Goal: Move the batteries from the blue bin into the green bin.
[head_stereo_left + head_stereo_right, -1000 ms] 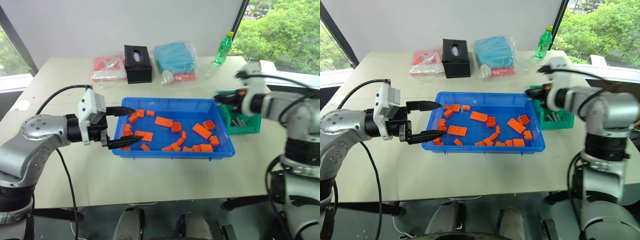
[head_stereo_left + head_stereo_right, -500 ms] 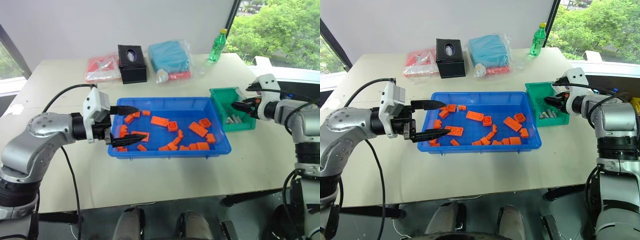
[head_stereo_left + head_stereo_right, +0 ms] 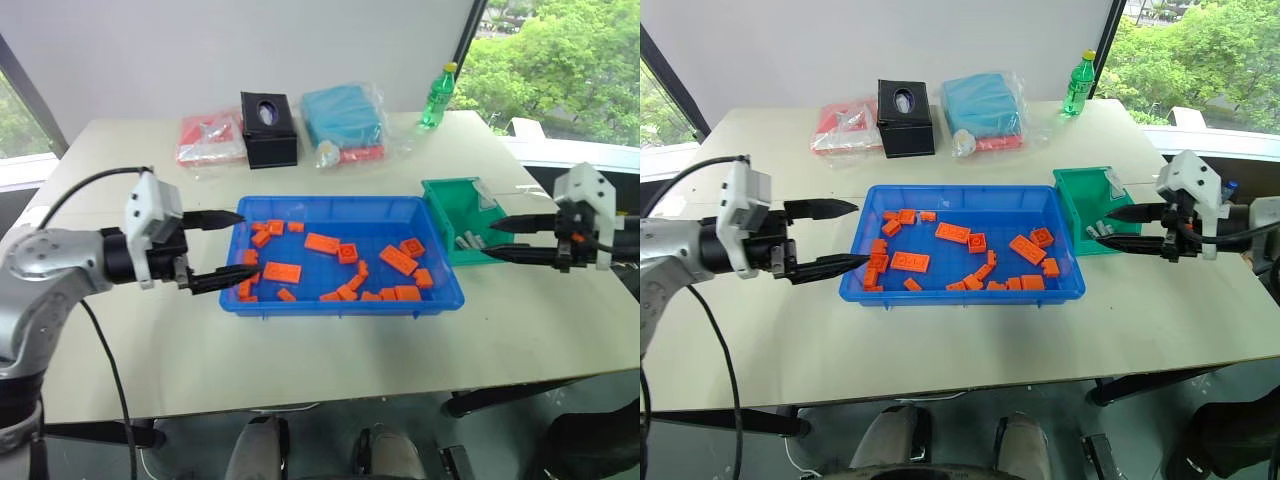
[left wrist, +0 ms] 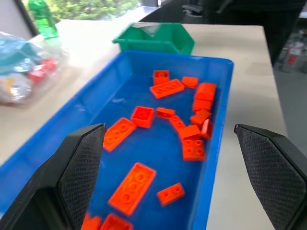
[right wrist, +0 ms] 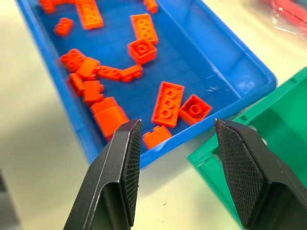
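Since no batteries are seen in the blue bin (image 3: pixel 345 300), only orange bricks (image 3: pixel 323 242); a final check is advised; both grippers, left gripper (image 3: pixel 228 250) at 9 o'clock, right gripper (image 3: pixel 505 238) at 3 o'clock by the green bin (image 3: pixel 447 196), are held open, empty.

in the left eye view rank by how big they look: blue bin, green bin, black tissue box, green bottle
1. blue bin, by far the widest
2. green bin
3. black tissue box, close to the green bin in apparent size and farther from the camera, so this order is unsure
4. green bottle, farthest back
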